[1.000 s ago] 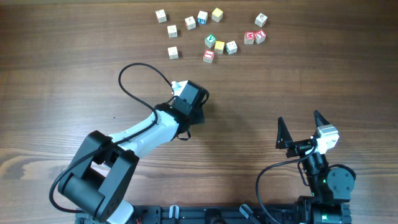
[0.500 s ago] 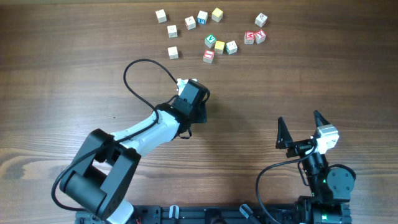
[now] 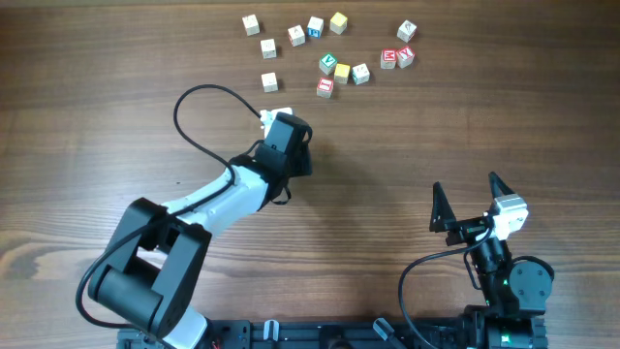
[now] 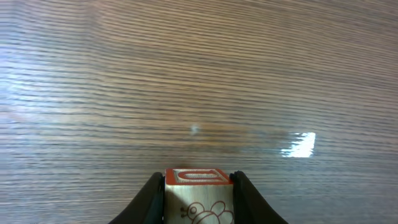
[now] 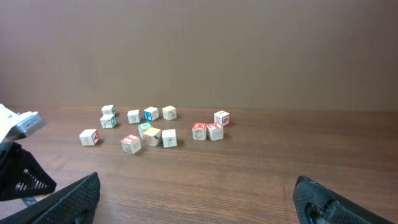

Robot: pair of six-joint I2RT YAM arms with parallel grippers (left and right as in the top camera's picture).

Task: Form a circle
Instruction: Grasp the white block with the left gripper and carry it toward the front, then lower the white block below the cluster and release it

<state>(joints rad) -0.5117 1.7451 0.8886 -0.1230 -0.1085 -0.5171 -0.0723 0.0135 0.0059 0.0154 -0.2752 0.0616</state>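
My left gripper [image 4: 199, 178] is shut on a small wooden cube [image 4: 199, 199] with a red letter face on top and a bee drawing on its side. Overhead, this gripper [image 3: 291, 147] hangs just below the cubes and hides the held cube. Several letter cubes lie scattered at the table's far side: a green-faced one [image 3: 328, 64], a yellow one [image 3: 341, 73], a red one [image 3: 325, 87], and a pale one [image 3: 269, 82] nearest the left gripper. They make no circle. My right gripper [image 3: 469, 186] stands open and empty near the front right.
More cubes sit further back, including a yellow one [image 3: 337, 21] and two red ones [image 3: 396, 58]. A black cable [image 3: 199, 107] loops out from the left arm. In the right wrist view the cubes [image 5: 152, 134] lie well ahead, with the left arm [image 5: 18, 174] at the left edge.
The left arm has swung toward the far side, closer to the cubes, still carrying its cube. The right arm has not moved.
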